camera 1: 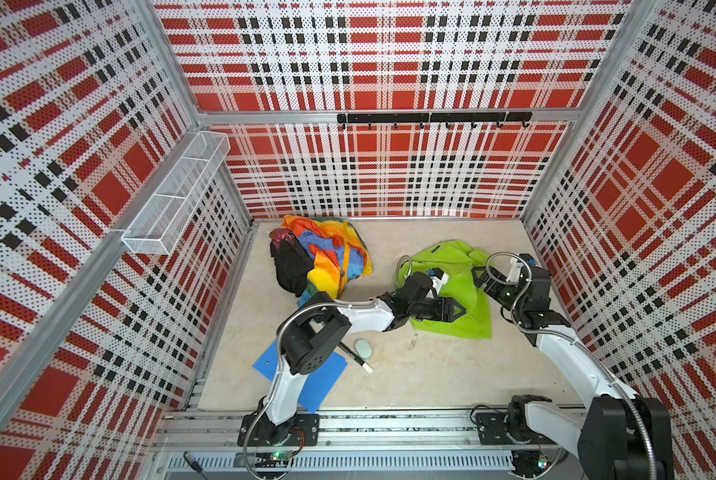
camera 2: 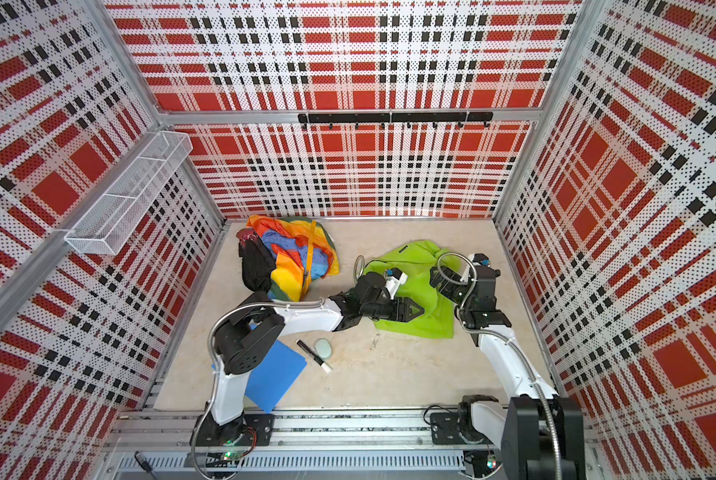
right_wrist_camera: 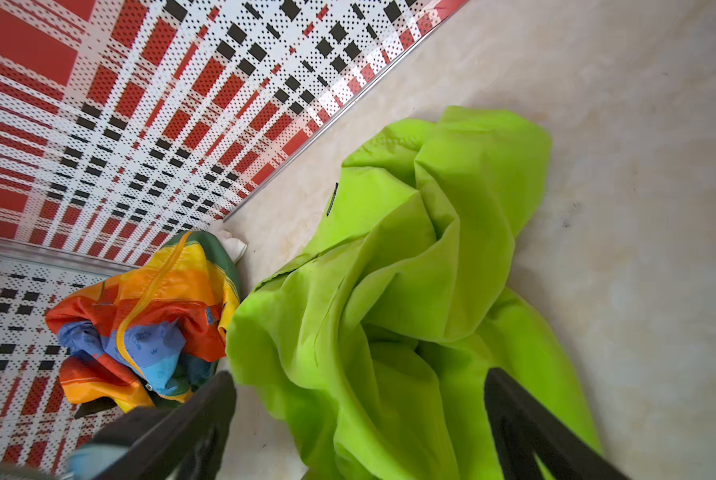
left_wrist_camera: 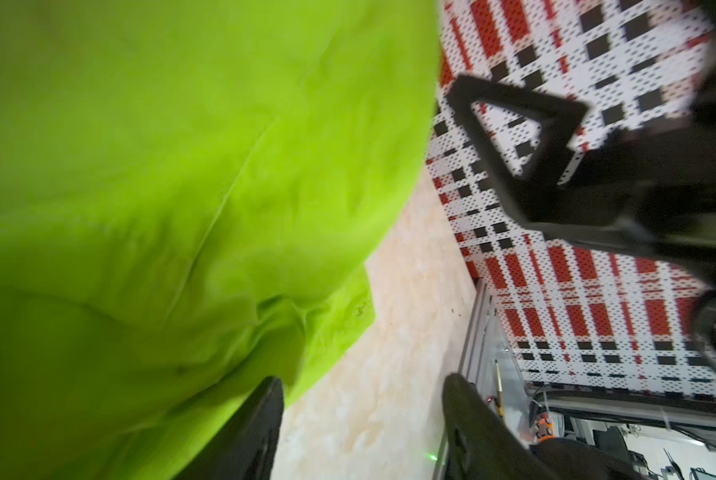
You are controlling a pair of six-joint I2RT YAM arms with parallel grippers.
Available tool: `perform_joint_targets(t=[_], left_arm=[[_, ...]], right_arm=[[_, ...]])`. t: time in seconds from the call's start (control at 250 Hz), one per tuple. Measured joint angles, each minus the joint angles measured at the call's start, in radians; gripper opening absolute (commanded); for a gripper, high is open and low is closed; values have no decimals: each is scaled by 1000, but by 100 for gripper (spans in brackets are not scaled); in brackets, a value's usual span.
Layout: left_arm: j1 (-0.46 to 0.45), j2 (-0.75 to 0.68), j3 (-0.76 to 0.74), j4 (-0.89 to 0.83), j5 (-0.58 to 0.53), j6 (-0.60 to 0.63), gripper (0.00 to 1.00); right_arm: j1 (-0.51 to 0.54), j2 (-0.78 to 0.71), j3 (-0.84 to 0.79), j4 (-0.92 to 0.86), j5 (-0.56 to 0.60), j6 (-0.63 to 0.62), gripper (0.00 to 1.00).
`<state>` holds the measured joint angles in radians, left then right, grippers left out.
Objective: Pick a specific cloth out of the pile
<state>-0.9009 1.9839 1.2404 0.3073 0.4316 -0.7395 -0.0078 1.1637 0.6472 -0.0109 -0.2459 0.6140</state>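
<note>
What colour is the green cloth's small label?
Black; the label on the cloth shows best in the right wrist view.

The lime-green cloth (right_wrist_camera: 389, 291) is thin woven fabric, smooth with a faint sheen, heavily creased. The rainbow jacket (right_wrist_camera: 161, 291) looks like the same slick stuff. The counter (right_wrist_camera: 638, 208) is pale, matt, stone-patterned. The fingers (right_wrist_camera: 507, 403) are matt black plastic.

L arm (camera 1: 364, 318), R arm (camera 1: 564, 353): white shells, black joint housings. Ribbed silver conduit (camera 1: 306, 309) loops along each. Black base plate (camera 1: 310, 426) on alu rail (camera 1: 389, 424); green LED (camera 1: 278, 455) by L base. L gripper (left_wrist_camera: 362, 378), R gripper (right_wrist_camera: 360, 374): matt black, fingers (right_wrist_camera: 198, 411) w/ triangular cut-outs. Small blue fitting (camera 1: 530, 262) on R wrist.
</note>
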Motion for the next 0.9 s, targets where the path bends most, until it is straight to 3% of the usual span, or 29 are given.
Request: perform_joint_targets(t=[0.144, 0.22, 0.268, 0.34, 0.392, 0.584, 0.756, 0.9], left_arm=[[32, -189, -73, 3, -19, 14, 77], [57, -289, -127, 8, -30, 20, 78], [75, -343, -162, 8, -40, 26, 78], [100, -407, -212, 5, -54, 32, 78], [119, -451, -249, -2, -66, 37, 78], [166, -537, -342, -31, -106, 50, 77], [175, -530, -348, -54, -132, 50, 65], [166, -495, -343, -56, -154, 56, 58]], right_arm=[[0, 141, 62, -4, -7, -52, 100], [0, 221, 86, 2, -7, -76, 88], [0, 263, 90, 10, -9, -88, 70], [1, 308, 96, 10, -10, -101, 28], [2, 329, 109, 0, -4, -116, 14], [42, 311, 233, -98, 134, -205, 8], [139, 242, 365, -217, 326, -309, 7], [220, 205, 469, -289, 421, -346, 7]])
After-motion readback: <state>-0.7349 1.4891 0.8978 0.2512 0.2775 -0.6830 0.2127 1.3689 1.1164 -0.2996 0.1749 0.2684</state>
